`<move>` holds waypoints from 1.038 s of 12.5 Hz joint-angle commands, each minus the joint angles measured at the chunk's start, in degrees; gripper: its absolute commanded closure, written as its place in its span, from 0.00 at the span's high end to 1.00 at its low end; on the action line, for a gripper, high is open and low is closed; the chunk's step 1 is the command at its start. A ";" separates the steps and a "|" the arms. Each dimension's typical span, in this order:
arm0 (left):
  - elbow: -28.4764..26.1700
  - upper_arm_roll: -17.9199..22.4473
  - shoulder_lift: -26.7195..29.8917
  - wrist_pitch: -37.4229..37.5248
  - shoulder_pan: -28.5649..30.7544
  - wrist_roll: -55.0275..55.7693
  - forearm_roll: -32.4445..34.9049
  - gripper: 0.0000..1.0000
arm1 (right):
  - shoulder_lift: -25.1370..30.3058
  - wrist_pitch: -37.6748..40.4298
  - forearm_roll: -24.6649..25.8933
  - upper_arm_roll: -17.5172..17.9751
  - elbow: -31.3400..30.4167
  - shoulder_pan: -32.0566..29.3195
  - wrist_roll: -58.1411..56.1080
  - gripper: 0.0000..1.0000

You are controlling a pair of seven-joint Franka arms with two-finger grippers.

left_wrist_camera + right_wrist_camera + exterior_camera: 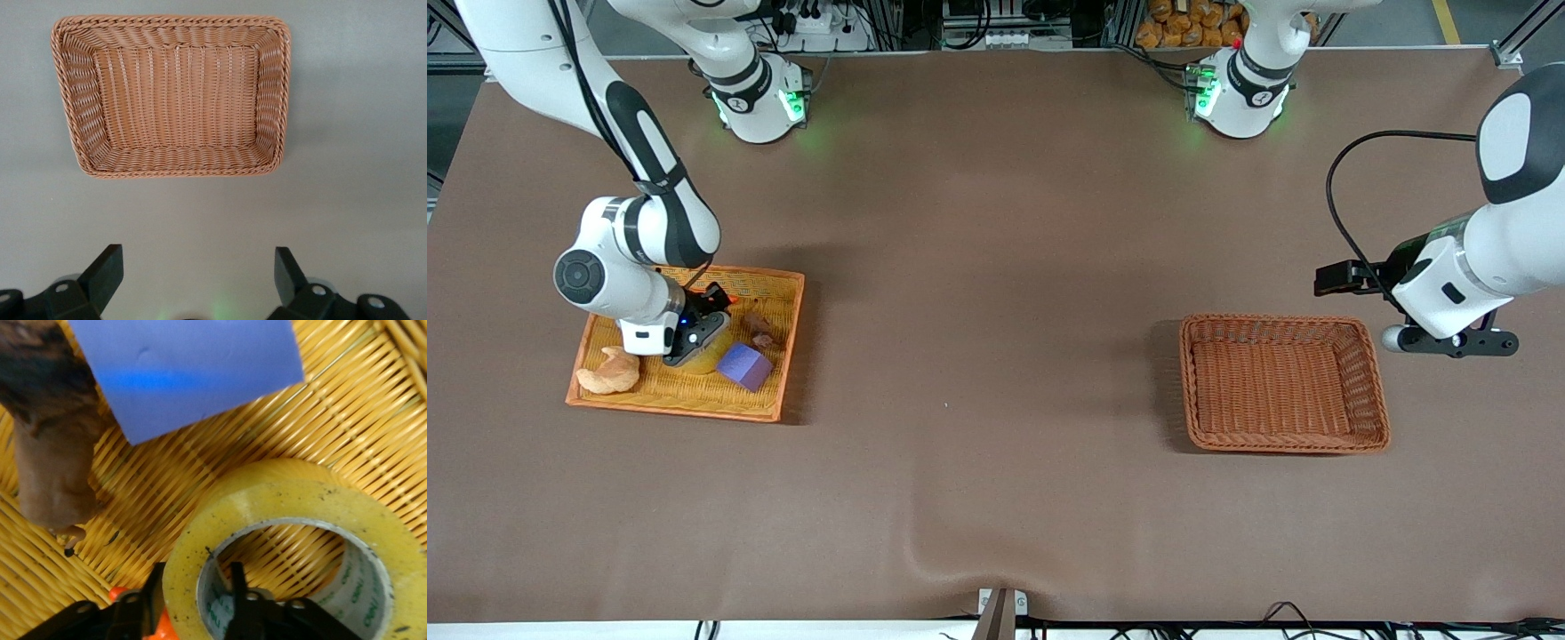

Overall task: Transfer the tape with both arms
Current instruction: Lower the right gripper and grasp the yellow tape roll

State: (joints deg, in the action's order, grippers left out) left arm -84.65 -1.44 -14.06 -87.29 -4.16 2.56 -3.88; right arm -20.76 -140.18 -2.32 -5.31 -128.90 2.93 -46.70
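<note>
The tape (pixel 287 540) lay flat in your yellow wicker tray (pixel 778 356) beside a blue block (pixel 744 365); the right hand (pixel 193 603) apparently pinched its wall. The left hand (pixel 198 270) waited, fingers spread, beside the brown basket (pixel 1369 382).

Faint green printed lettering, too small to read, lines the inner core of the tape (pixel 293 540); nothing else bears text.
</note>
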 commanded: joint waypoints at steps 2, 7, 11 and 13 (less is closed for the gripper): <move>0.45 0.04 0.35 0.98 0.38 0.70 -0.95 1.00 | 2.91 9.70 -1.46 0.12 5.47 -0.46 -1.11 0.00; 0.45 0.04 0.35 1.07 0.38 0.78 -1.04 1.00 | 4.50 36.96 -1.55 0.21 26.47 2.95 6.86 0.00; 0.45 0.04 0.35 1.07 0.38 0.78 -1.04 1.00 | 5.21 43.83 -1.64 0.30 31.76 12.08 19.08 0.00; 0.45 0.04 0.26 1.07 0.38 0.70 -1.04 1.00 | 5.21 44.64 -3.56 0.21 33.88 17.09 28.63 0.00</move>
State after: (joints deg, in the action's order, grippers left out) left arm -84.65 -1.40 -14.06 -87.20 -3.96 2.56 -3.88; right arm -15.30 -97.41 -4.41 -4.57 -97.98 16.44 -25.25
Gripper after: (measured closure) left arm 0.000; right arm 0.771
